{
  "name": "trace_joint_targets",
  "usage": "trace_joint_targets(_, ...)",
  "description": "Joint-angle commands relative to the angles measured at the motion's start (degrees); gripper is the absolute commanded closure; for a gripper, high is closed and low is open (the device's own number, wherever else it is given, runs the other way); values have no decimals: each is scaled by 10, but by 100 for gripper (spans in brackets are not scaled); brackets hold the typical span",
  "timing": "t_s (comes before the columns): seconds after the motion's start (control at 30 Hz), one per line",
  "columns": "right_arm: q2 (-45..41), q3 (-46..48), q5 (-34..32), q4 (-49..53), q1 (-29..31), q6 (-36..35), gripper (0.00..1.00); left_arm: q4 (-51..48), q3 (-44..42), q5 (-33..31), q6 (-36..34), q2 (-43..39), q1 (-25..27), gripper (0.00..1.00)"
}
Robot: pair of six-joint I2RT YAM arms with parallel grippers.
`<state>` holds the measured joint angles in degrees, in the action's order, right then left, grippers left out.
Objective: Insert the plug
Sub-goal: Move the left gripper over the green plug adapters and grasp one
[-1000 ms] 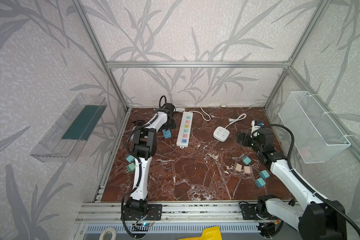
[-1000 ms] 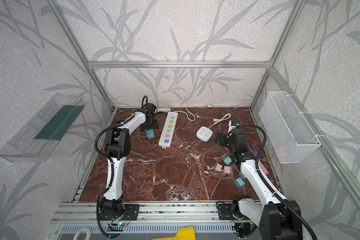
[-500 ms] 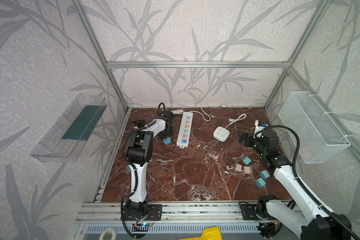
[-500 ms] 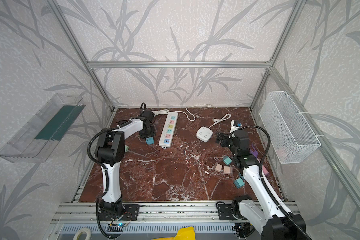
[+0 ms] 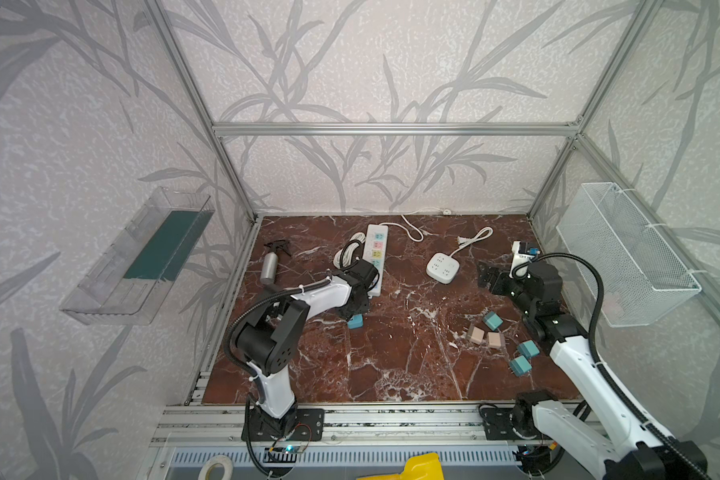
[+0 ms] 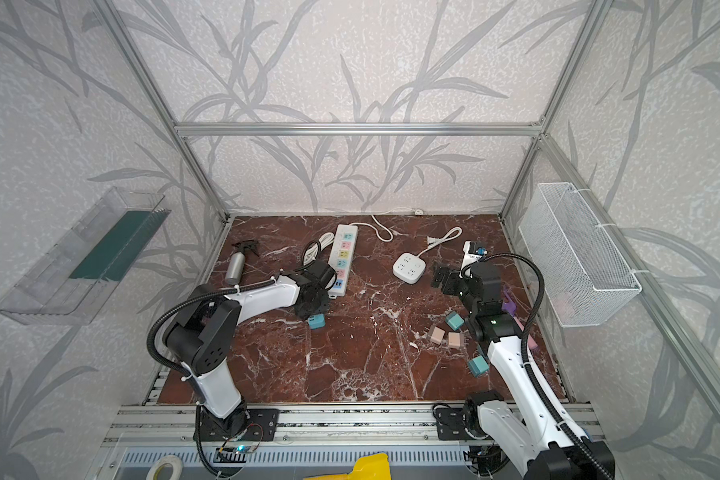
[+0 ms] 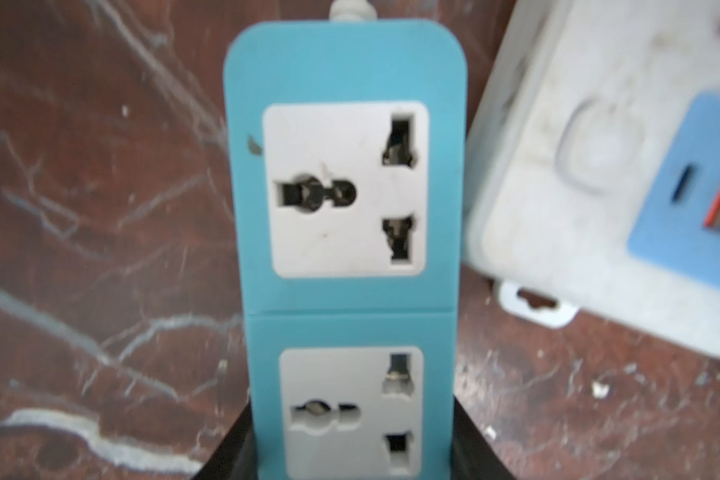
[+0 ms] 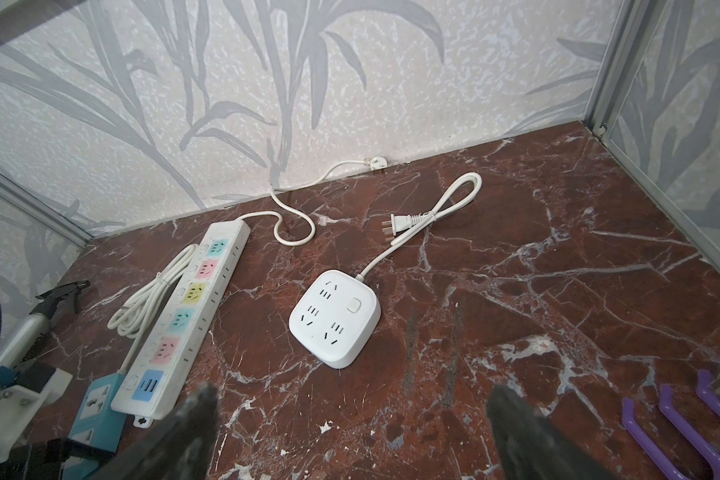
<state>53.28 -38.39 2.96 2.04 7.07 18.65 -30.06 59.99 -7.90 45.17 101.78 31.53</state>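
A blue socket block (image 7: 345,187) with two white outlets is clamped at one end by the left tool (image 7: 350,432), whose black fingers (image 7: 233,461) are pressed against both of its flanks in the left wrist view. The block is seen just beside the USB end of the long power strip (image 7: 578,174), low over the marble worktop (image 5: 391,357); whether it rests on the surface cannot be told. A white cord leaves its other end, and a coiled white cord (image 8: 142,307) is laid alongside the strip. The right tool (image 8: 352,403) is seen released, its two dark fingers spread wide with nothing between them, near the right side of the worktop and well apart from the block. The loose two-pin plug (image 8: 397,226) is found lying flat on the worktop behind the square socket hub (image 8: 335,318), toward the back wall, and is joined to the hub by a looped white cable. A spray bottle (image 5: 270,266) is seen near the left edge, small teal and beige blocks (image 5: 475,334) are scattered beside the right arm, and a wire basket (image 5: 624,249) is hung on the right wall.
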Motion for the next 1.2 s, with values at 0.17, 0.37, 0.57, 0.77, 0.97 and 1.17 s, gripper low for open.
trace_joint_targets(0.17,-9,-7,15,18,2,7,0,-72,-9,-32,56,-20,41,26)
trace_joint_targets(0.37,51,-27,19,22,21,-1,0,-130,14,-71,34,-103,52,1)
trace_joint_targets(0.57,72,-58,-9,47,90,-18,2,-161,-2,-200,60,-200,32,2)
trace_joint_targets(0.77,109,-26,29,23,137,-57,18,-86,-50,-156,88,-207,-103,18)
trace_joint_targets(0.97,99,-15,31,0,137,-53,11,-69,-24,-165,132,-142,-182,20)
trace_joint_targets(1.17,96,-16,32,5,136,-52,5,-52,-6,-150,172,-98,-234,20)
